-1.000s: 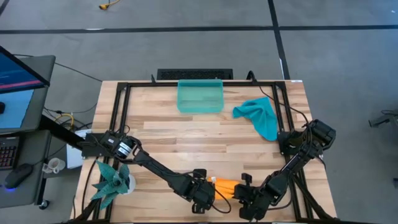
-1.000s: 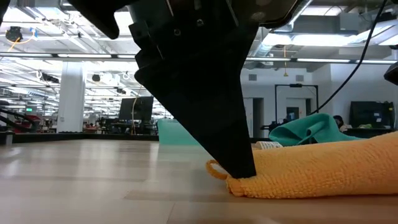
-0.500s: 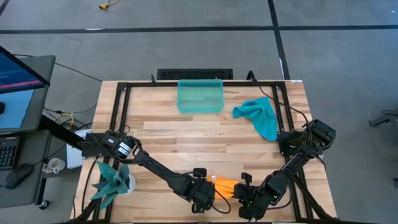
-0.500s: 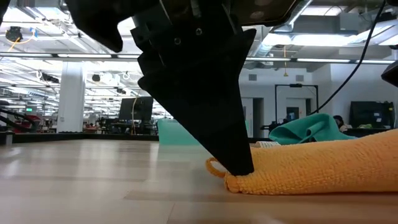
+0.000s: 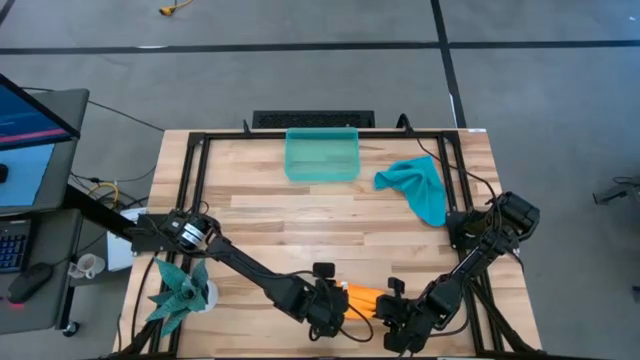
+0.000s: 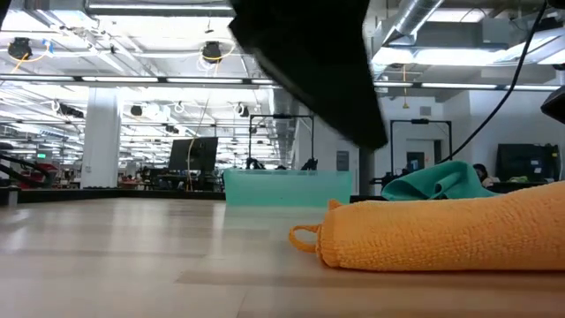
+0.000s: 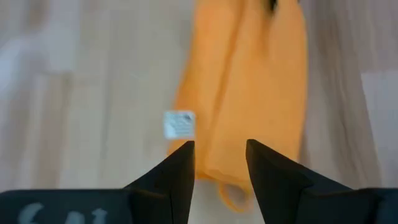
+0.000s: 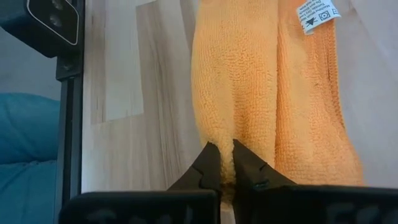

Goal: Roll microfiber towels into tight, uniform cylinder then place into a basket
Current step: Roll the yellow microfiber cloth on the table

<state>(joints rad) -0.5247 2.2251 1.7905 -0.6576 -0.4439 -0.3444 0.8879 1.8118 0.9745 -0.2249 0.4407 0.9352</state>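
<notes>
The right hand point(image 8: 225, 163) is pinched nearly shut on one end of the rolled orange towel point(image 5: 362, 297) at the worktop's point(image 5: 300, 215) 6 o'clock edge. The left hand point(image 7: 219, 165), part open and holding nothing, hangs just above the towel's other end. A white tag point(image 8: 317, 12) on that towel carries care symbols too small to read; the one teal towel point(image 5: 420, 187) lies at 2 o'clock, and the one basket point(image 5: 321, 155) sits at 12.

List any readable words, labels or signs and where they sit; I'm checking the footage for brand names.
Nothing can be read as words.
Care tag on the orange towel: small symbols only, print too small to read.
The same tag in the left wrist view: blurred.
Monitor beside the table: no legible text.
</notes>
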